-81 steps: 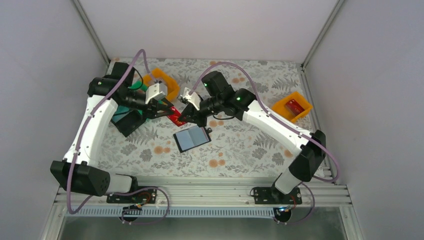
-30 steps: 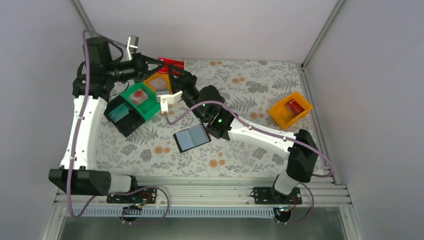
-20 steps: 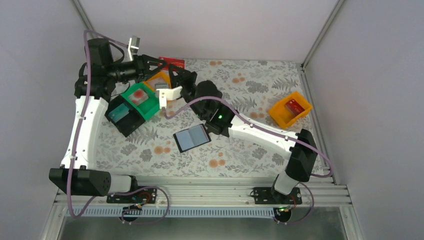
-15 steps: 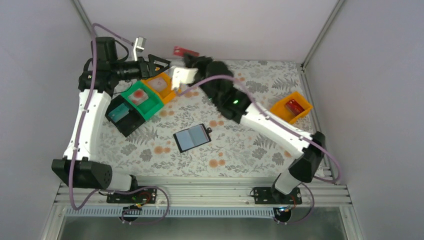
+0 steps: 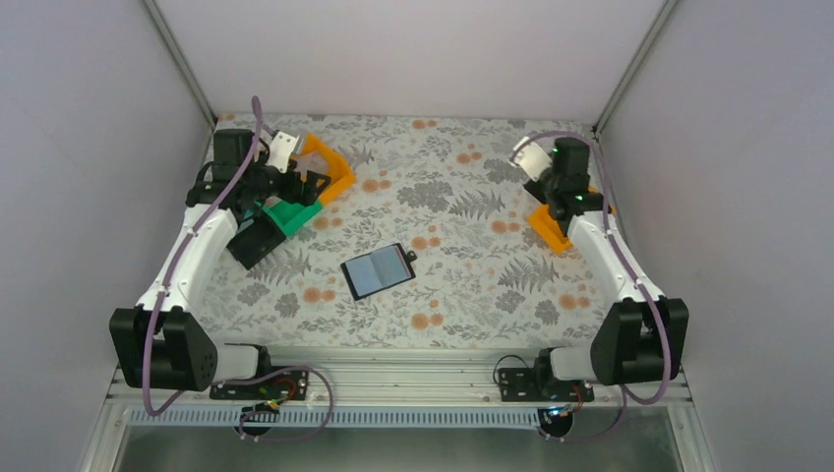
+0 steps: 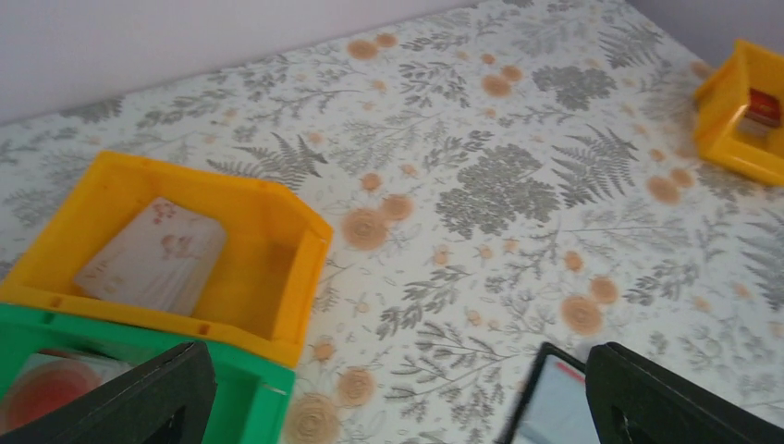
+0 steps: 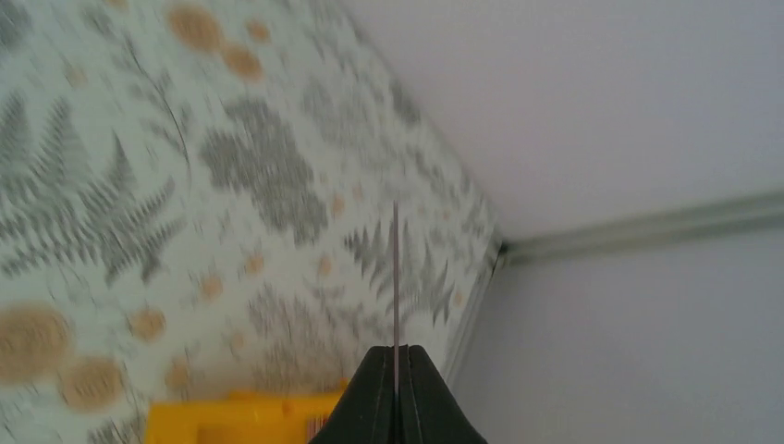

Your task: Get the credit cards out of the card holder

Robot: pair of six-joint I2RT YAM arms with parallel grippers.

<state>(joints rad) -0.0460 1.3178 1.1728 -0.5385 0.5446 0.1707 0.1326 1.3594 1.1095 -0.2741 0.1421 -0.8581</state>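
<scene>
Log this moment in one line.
left gripper open, at green tray | right gripper shut on credit card, by orange tray | card holder open, mid-table

The card holder [image 5: 377,271] lies central on the table [image 5: 462,177]. Behind it to the left cluster three trays [image 5: 291,214] — a credit card [image 6: 153,256] in the rearmost — and one tray [image 5: 544,228] sits far right.

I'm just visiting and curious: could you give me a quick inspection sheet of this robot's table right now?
Surface: floral cloth, flat.
Job's things: card holder lies open; one credit card edge-on in right gripper.
Clutter: orange tray with pale card; green tray; black tray; second orange tray.
Grippers: left gripper open; right gripper shut on the credit card.
Cables: purple cables along both arms.
Surroundings: pale walls.
</scene>
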